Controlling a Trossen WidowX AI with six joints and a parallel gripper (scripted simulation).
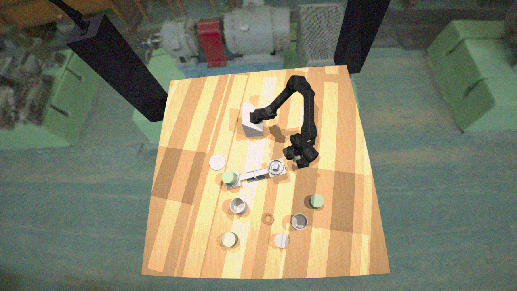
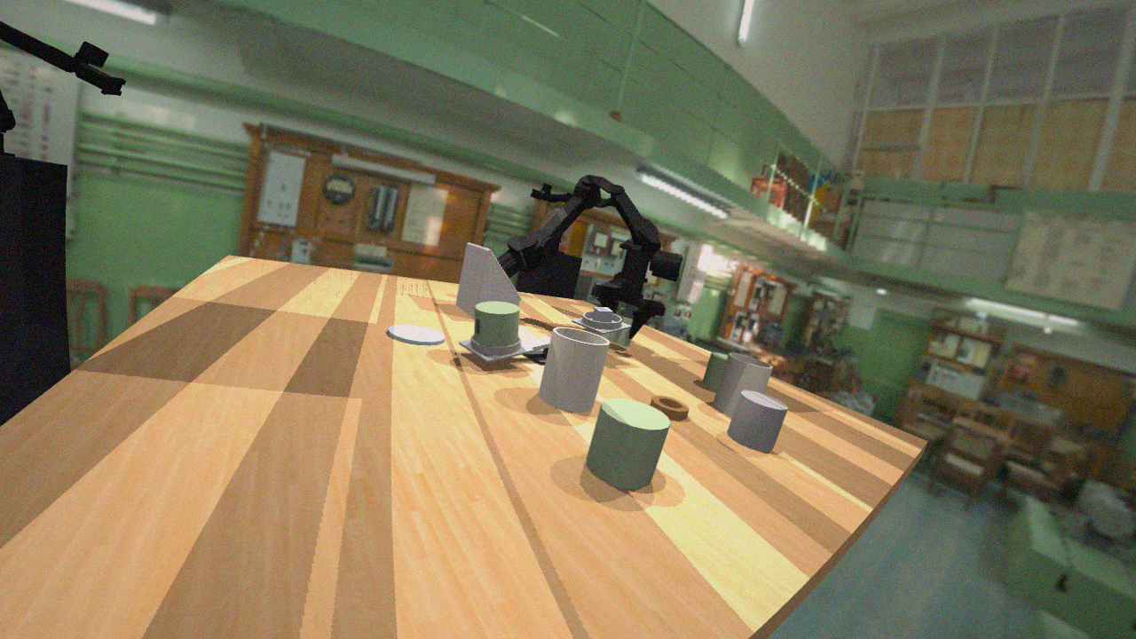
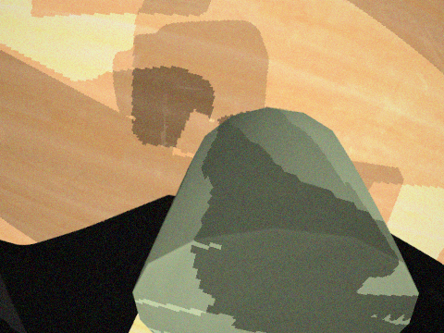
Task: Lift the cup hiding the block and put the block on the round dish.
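My gripper (image 1: 296, 158) (image 2: 623, 318) (image 3: 269, 220) is shut on a pale green cup (image 3: 277, 199). It holds the cup low over the table, off the balance's right end; the exact height is hard to tell. The small light block (image 1: 275, 166) (image 2: 603, 311) lies uncovered in the round holder on the right pan (image 1: 282, 173) of the balance (image 1: 248, 176). The other green cup (image 1: 229, 177) (image 2: 496, 324) stands on the left pan (image 1: 237, 184). The round white dish (image 1: 217, 162) (image 2: 416, 335) lies beyond the left end and bears nothing.
A grey wedge (image 1: 254, 131) (image 2: 480, 278) stands by the arm's base. In front of the balance stand two hollow grey cups (image 1: 238, 205) (image 1: 299, 221), green cylinders (image 1: 317, 200) (image 1: 230, 239), a grey cylinder (image 1: 281, 240) (image 2: 757, 421) and a brown ring (image 1: 267, 223).
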